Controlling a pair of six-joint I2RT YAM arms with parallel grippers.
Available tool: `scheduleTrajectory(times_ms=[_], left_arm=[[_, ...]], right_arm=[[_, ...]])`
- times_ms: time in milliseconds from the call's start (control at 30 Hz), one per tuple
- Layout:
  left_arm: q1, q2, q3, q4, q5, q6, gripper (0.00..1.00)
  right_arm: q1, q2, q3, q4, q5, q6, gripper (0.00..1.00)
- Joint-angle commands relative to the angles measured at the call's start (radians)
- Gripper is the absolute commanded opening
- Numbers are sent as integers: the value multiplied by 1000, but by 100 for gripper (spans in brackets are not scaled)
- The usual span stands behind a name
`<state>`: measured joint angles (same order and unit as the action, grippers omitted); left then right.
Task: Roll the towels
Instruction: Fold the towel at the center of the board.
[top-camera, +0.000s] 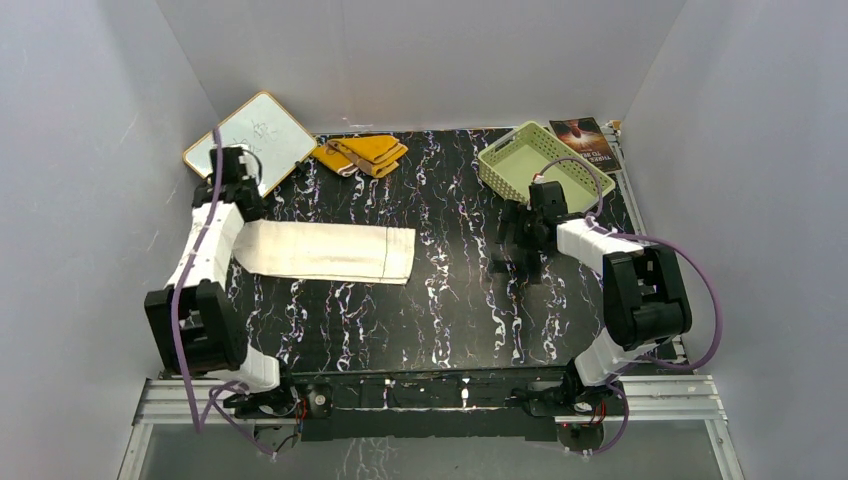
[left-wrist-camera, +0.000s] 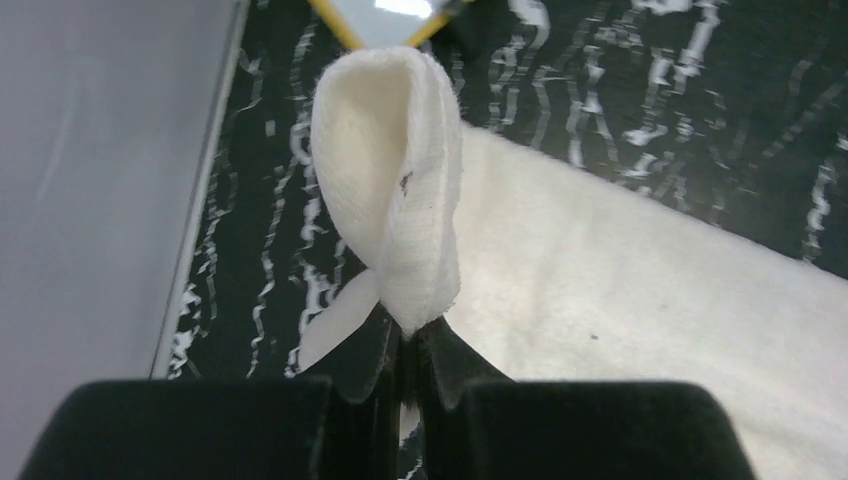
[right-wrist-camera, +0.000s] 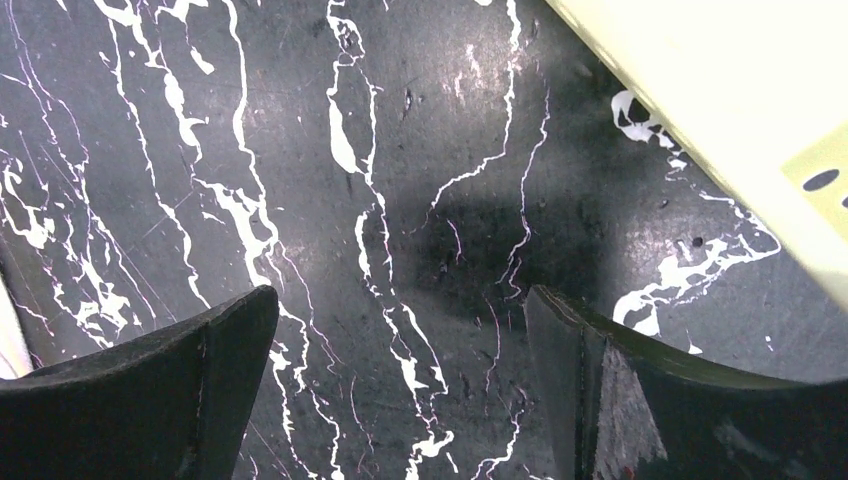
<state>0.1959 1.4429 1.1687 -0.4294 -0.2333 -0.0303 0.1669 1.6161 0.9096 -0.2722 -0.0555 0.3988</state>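
Observation:
A cream-white towel (top-camera: 330, 251) lies spread flat on the black marbled table, left of centre. My left gripper (top-camera: 232, 195) is at its left end, shut on the towel's edge; in the left wrist view that edge (left-wrist-camera: 395, 190) stands up as a pinched loop out of my left gripper (left-wrist-camera: 412, 330). A mustard-yellow towel (top-camera: 362, 152) lies folded at the back of the table. My right gripper (top-camera: 520, 245) hovers open over bare table right of centre; in the right wrist view nothing is between its fingers (right-wrist-camera: 235, 345).
A white board with a wooden frame (top-camera: 252, 138) lies at the back left, just beyond the left gripper. A pale green slotted basket (top-camera: 525, 158) stands at the back right, close behind the right gripper, its wall (right-wrist-camera: 720, 90) near the right fingers. A dark booklet (top-camera: 585, 138) lies beside it.

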Motion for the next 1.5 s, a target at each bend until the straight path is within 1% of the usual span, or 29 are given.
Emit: scheduleTrajectory(times_ms=[0,133,200,267,467,533,667,767,1000,1167,1467], left_arm=[[-112,101,128,-225,91,-12,0],[-233,175,218,-314,180,-81,0],[-287,217,267,-346,227,-139,0],[-329,261,298,-354,311,-176,0],[-469,379,414,-386,349,-241,0],[-494,431,482,-454,381,-260,0],[-550,504,572,-533,427,-227,0],[-573,522,606,-564,454,-217,0],[-595,558,629,-621,507,-200,0],[-617,577,636,-652,512,-180,0],[-622,563,612,-566,516,-250,0]], right_arm=[[8,-54,43,-9,24,2,94],[13,-63,45,-24,20,1,95],[13,-68,46,-28,18,0,95],[16,-72,43,-31,13,0,95],[19,-87,26,-45,8,1,96],[20,-90,25,-51,13,-3,96],[20,-91,30,-57,13,-3,97],[21,-88,31,-62,13,-2,97],[24,-82,27,-64,13,-3,98],[28,-75,26,-65,13,-3,98],[35,-70,23,-70,16,-3,98]])
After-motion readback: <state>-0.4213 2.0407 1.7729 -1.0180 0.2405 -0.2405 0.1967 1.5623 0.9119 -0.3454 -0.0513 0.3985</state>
